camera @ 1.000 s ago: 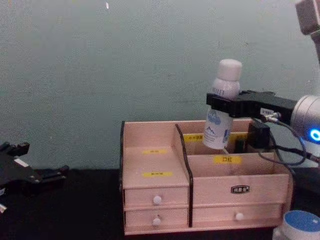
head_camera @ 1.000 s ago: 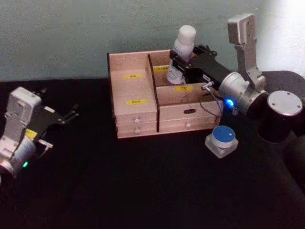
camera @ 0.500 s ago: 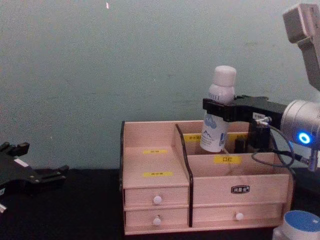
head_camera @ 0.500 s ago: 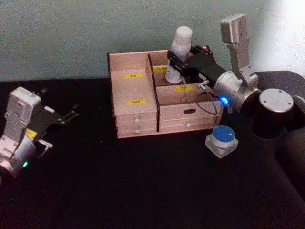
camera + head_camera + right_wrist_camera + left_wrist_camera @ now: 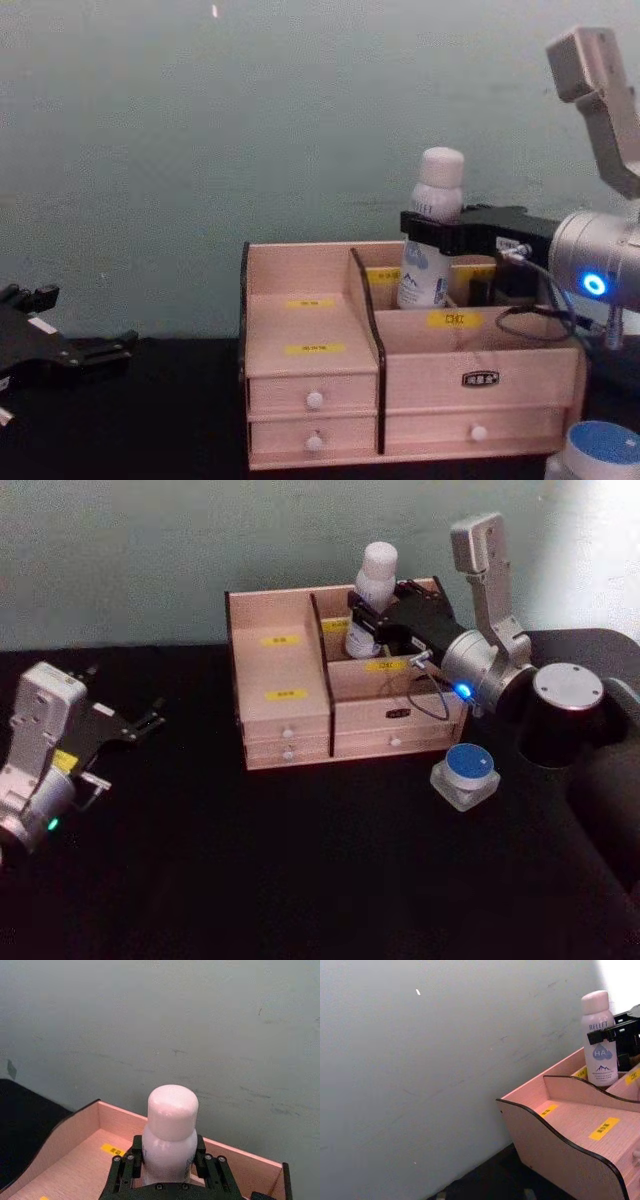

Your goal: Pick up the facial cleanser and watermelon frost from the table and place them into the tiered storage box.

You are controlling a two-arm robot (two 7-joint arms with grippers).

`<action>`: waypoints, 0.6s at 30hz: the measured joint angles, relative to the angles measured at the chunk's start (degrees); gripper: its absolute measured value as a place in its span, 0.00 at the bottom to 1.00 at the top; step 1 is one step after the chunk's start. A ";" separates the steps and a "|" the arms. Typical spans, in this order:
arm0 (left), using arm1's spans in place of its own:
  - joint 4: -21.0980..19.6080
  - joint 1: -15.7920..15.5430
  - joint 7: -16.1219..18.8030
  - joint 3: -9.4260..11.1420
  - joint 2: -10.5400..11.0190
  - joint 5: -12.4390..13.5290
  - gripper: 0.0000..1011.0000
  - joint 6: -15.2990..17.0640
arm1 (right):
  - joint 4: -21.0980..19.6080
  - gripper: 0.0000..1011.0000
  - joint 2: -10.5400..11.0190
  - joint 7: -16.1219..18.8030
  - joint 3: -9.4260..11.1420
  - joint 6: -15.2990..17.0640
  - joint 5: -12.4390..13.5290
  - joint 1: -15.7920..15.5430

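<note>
Holding the bottle (image 5: 377, 568) upright, my right gripper (image 5: 369, 616) is clamped round its middle; its base is down inside the back right compartment of the box (image 5: 282, 712). Far left, my left gripper (image 5: 140, 722) idles, fingers apart.

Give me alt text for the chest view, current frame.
The right pincer, shut on the upright facial cleanser, holds its base inside the back right compartment of the tiered storage box. The watermelon frost sits on the black table by the box's front right corner; the left pincer rests idle at the far left.
</note>
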 joint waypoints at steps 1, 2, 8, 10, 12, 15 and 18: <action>0.00 0.00 0.00 0.00 0.00 0.00 0.99 0.00 | 0.39 0.58 -0.14 0.09 -0.02 0.02 -0.09 0.15; 0.00 0.00 0.00 0.00 0.00 0.00 0.99 0.00 | 0.60 0.58 -0.22 0.13 -0.04 0.06 -0.15 0.24; 0.00 0.00 0.00 0.00 0.00 0.00 0.99 0.00 | 2.50 0.58 -0.82 0.32 -0.15 0.66 -0.54 1.07; 0.00 0.00 0.00 0.00 0.00 0.00 0.99 0.00 | 3.30 0.58 -1.05 0.33 -0.20 0.86 -0.72 1.41; 0.00 0.00 0.00 0.00 0.00 0.00 0.99 0.00 | 3.82 0.58 -1.19 0.33 -0.26 0.99 -0.88 1.62; 0.00 0.00 0.00 0.00 0.00 0.00 0.99 0.00 | 4.84 0.58 -1.46 0.34 -0.35 1.21 -1.20 2.03; 0.00 0.00 0.00 0.00 0.00 0.00 0.99 0.00 | 5.64 0.58 -1.67 0.41 -0.43 1.44 -1.47 2.34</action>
